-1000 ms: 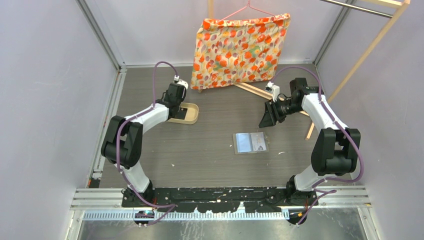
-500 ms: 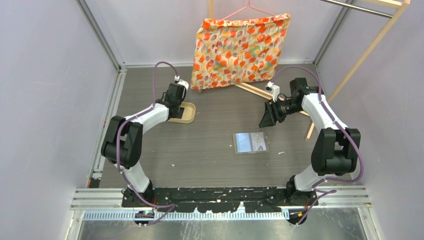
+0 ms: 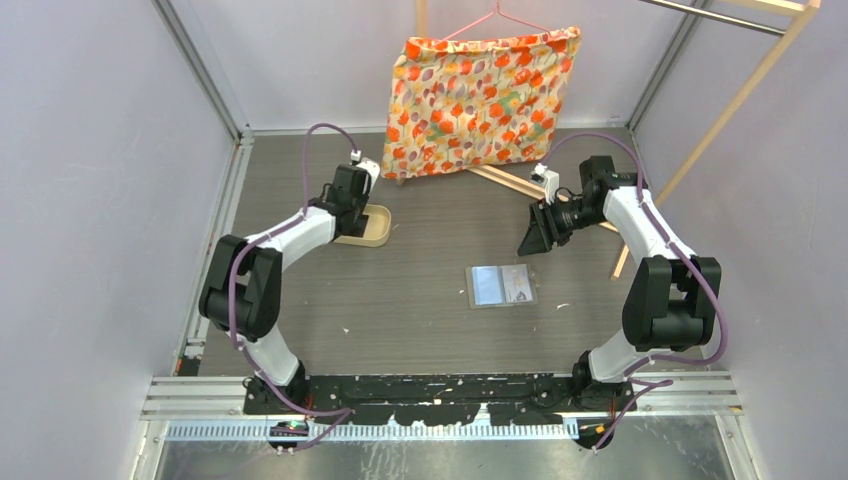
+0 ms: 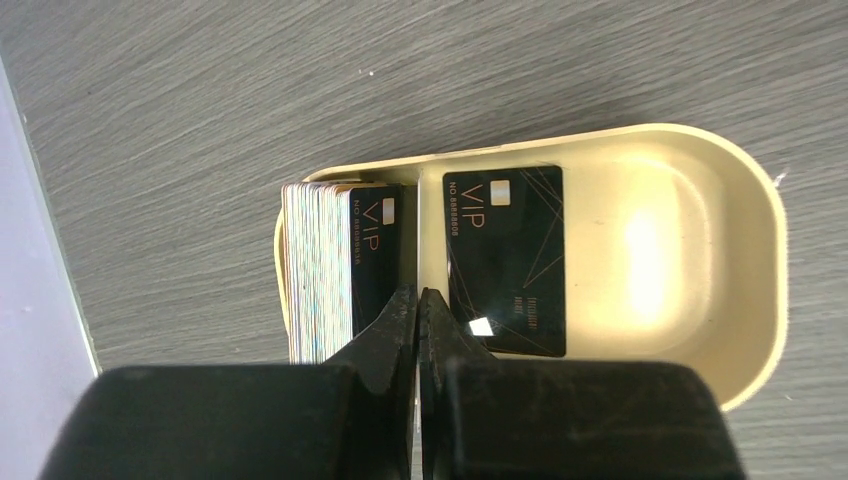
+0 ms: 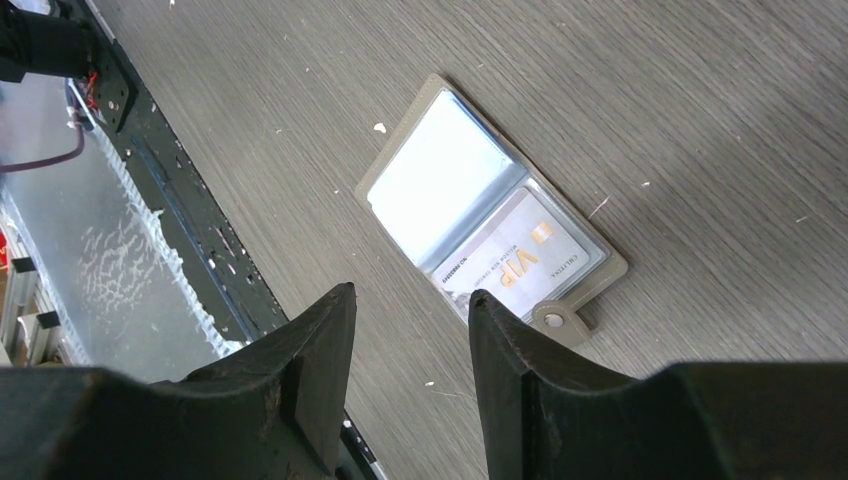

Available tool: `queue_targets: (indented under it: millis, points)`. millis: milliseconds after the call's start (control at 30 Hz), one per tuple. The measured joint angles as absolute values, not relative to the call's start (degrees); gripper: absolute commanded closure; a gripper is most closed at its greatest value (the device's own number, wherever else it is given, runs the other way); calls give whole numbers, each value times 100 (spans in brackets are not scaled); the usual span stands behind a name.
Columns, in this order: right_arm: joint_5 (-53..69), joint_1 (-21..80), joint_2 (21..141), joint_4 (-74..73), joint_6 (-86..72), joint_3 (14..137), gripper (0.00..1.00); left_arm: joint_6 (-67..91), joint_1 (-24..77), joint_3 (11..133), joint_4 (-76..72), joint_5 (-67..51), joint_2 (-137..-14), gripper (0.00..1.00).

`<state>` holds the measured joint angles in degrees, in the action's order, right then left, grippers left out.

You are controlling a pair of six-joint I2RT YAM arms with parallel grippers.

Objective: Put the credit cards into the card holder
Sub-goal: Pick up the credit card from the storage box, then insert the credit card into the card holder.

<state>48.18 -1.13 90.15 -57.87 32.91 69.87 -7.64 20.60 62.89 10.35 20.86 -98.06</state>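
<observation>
Closing fully within the last second, the left fingers (image 4: 400, 325) now sit pressed together in the tan tray (image 4: 650, 250). They are between the edge-on stack of credit cards (image 4: 320, 270) and a black card (image 4: 505, 260) lying flat in the tray. It cannot be told whether a card edge is pinched between the tips. The left arm also shifts slightly in the top view. The right fingers (image 5: 320, 340) are unchanged, partly apart and empty, hovering near the open card holder (image 5: 440, 170) on the table (image 5: 700, 120). One pale card (image 5: 520, 260) is already in a pocket. This is likely a pick attempt, and most cards are still in the tray.
</observation>
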Motion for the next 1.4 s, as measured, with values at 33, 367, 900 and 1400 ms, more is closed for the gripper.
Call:
queue_targets:
  millis: [33, 367, 900, 1400]
  points:
    - [4823, -113, 9015, -5795, 3293, 6987, 50, -749, 2060, 6289, 1052, 2027, -9754, 100]
    - [4886, -113, 9015, -5841, 3315, 6987, 50, -421, 2060, 6230, 1090, 1313, -8882, 100]
    - [5564, -113, 8162, -5653, 3074, 6904, 50, 3256, 2112, 4064, -2359, -2460, -7454, 100]
    - [6726, -113, 7483, -3208, 84, 5736, 50, 6388, 3863, 3242, -7022, -2128, -9183, 100]
